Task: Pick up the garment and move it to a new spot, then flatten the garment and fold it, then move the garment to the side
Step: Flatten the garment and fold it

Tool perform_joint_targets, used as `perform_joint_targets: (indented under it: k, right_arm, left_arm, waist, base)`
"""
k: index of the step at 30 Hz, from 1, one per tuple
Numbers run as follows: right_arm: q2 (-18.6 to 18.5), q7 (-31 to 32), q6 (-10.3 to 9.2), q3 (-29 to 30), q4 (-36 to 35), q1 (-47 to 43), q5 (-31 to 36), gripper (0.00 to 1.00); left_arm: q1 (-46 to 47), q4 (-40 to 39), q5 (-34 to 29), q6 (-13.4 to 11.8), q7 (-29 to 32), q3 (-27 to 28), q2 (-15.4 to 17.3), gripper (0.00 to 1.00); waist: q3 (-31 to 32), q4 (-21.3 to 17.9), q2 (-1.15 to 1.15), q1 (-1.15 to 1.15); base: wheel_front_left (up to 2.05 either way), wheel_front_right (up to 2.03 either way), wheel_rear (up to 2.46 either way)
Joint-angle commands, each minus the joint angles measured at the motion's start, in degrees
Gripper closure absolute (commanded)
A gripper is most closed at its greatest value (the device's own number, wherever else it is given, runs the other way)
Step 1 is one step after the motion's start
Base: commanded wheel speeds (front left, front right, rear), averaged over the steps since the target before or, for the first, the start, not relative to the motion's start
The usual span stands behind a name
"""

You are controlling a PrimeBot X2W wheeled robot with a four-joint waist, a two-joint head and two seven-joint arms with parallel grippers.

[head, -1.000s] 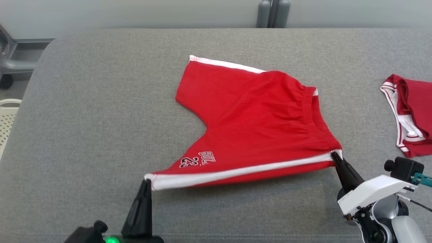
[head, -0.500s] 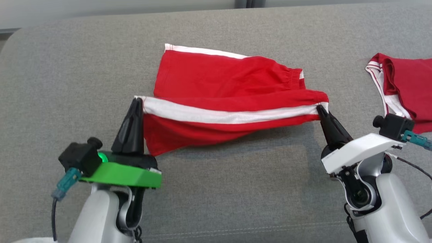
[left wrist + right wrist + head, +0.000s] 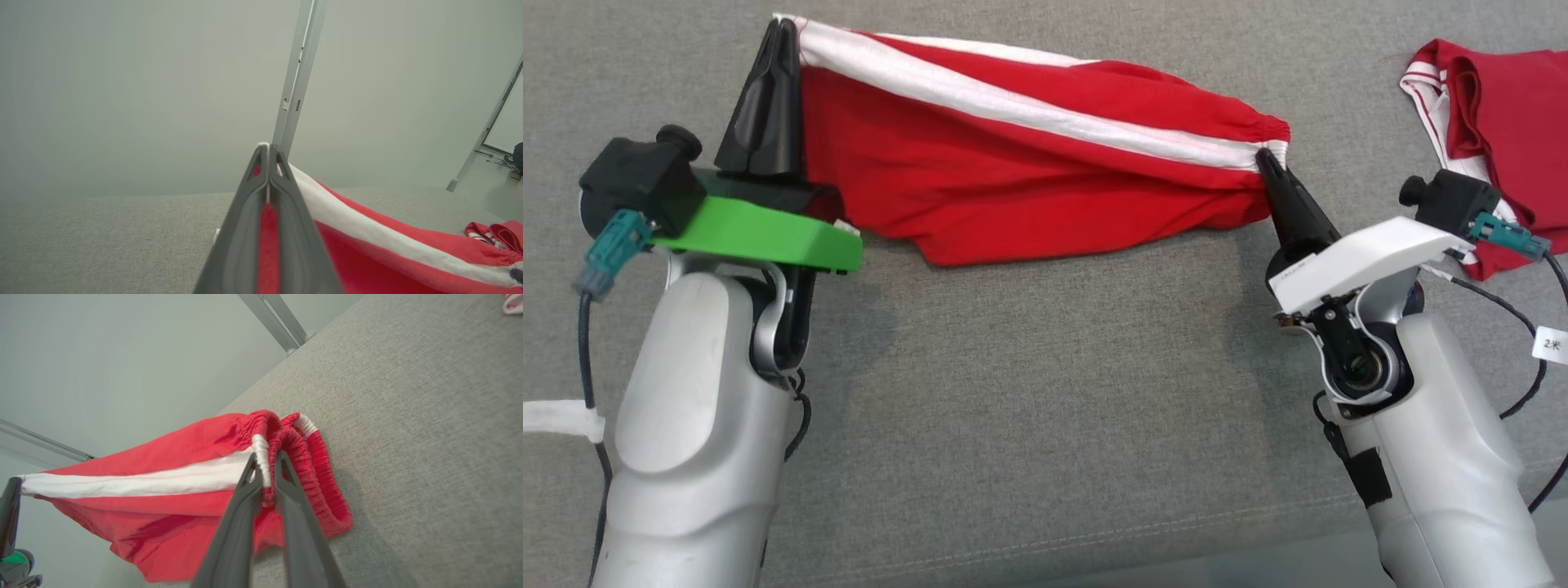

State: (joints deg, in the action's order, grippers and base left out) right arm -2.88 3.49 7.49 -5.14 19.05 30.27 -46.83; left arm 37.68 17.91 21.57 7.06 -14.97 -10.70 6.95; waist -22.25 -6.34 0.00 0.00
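Raised since a second ago, the limp, light red white-striped shorts [image 3: 1029,180] sag between left gripper [image 3: 783,24] clamped on hem corner and right gripper [image 3: 1264,157] pinching waistband corner.

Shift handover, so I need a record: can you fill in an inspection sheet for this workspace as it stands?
Surface: grey fabric, bare in front of the arms.
Job's things: red shorts with a white stripe, lifted and stretched between both grippers, the lower part hanging loose.
Clutter: second red garment lying at the right edge.
Grippers: left gripper shut on the shorts' leg hem; right gripper shut on the waistband.
Cables: black cable beside the left arm; tagged cable beside the right arm.
Surroundings: pale wall, metal post.
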Motion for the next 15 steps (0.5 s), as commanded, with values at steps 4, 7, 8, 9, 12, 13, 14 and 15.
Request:
perform_joint_targets:
  k: [4, 7, 8, 9, 12, 13, 14, 15]
  right_arm:
    - [-0.1, -0.8, 0.0, -2.5, 3.0, 3.9, -2.6, 1.0]
    - [-0.1, -1.4, 0.0, -4.0, 4.6, 6.0, -3.4, 1.0]
    - [0.0, -1.7, 0.0, -4.4, 5.0, 6.6, -3.7, 1.0]
    - [-0.1, -1.9, 0.0, -4.8, 5.5, 7.2, -3.9, 1.0]
    - [-0.1, -2.4, 0.0, -5.5, 6.5, 8.6, -4.4, 1.0]
    - [-0.1, -2.6, 0.0, -5.8, 7.0, 9.3, -4.7, 1.0]
    - [-0.1, -2.9, 0.0, -6.1, 7.4, 10.1, -5.1, 1.0]
    - [-0.1, -3.3, 0.0, -6.4, 7.8, 10.8, -5.5, 1.0]
  left_arm:
    - [5.3, 3.5, -1.5, 0.4, -0.2, -0.5, 0.9, 1.0]
    - [8.3, 5.7, -2.1, 0.4, -0.2, -1.0, 1.0, 1.0]
    - [9.1, 6.4, -2.3, 0.4, -0.2, -1.1, 0.9, 1.0]
    - [9.8, 7.0, -2.4, 0.4, -0.2, -1.2, 0.9, 1.0]
    - [11.2, 8.5, -2.9, 0.4, -0.2, -1.3, 1.0, 1.0]
    - [12.0, 8.9, -3.0, 0.4, -0.2, -1.3, 0.9, 1.0]
    - [12.7, 9.6, -3.4, 0.4, -0.2, -1.2, 1.0, 1.0]
    - [13.3, 10.1, -3.5, 0.4, -0.2, -1.1, 0.9, 1.0]
  waist:
    - [-4.0, -2.5, 0.0, 0.0]
    - [-5.1, -2.9, 0.0, 0.0]
    - [-5.5, -3.0, 0.0, 0.0]
    - [-5.8, -3.2, 0.0, 0.0]
    - [-6.4, -3.4, 0.0, 0.0]
    - [-6.6, -3.5, 0.0, 0.0]
    - [-6.9, -3.6, 0.0, 0.0]
    - [-7.1, -3.7, 0.0, 0.0]
  base:
    - [0.0, 0.0, 0.0]
    - [0.0, 0.0, 0.0]
    - [0.0, 0.0, 0.0]
    - [0.0, 0.0, 0.0]
    - [0.0, 0.0, 0.0]
    - [0.0, 0.0, 0.0]
    - [0.0, 0.0, 0.0]
    - [0.0, 0.0, 0.0]
